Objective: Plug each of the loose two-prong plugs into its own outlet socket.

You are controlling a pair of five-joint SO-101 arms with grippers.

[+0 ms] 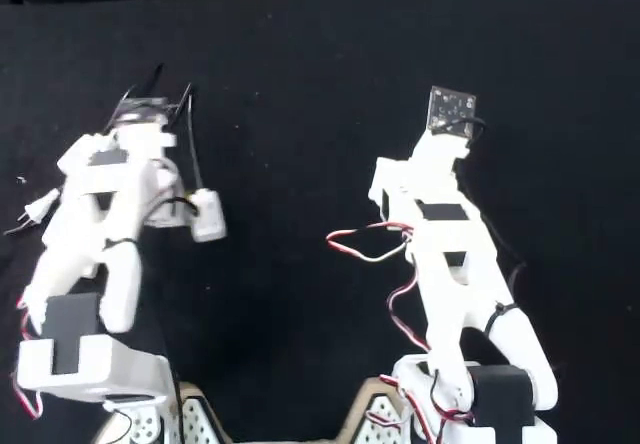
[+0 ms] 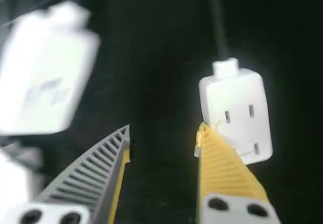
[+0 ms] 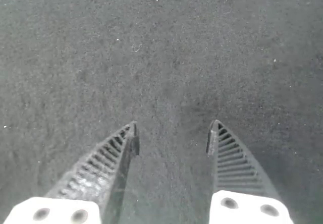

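Left wrist view: we see the left gripper [image 2: 164, 130] part open, its ribbed yellow finger [image 2: 222, 168] overlapping a blocky white outlet socket [image 2: 237, 108].
Right gripper [image 3: 174, 124]: part open over fuzzy black cloth [image 3: 151, 42].
Nearby: loose plug [image 1: 40, 207].

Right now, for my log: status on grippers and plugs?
Left gripper open at white outlet socket, slots empty. Right gripper open over black cloth. Loose plug on cloth, unplugged.

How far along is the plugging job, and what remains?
Done: nothing visible; the white square outlet socket shows empty slots. In hand: nothing; the left hand is open beside that socket, and the right hand is open over the black cloth. Left: the small white two-prong plug lies loose on the cloth and needs picking up and plugging in.
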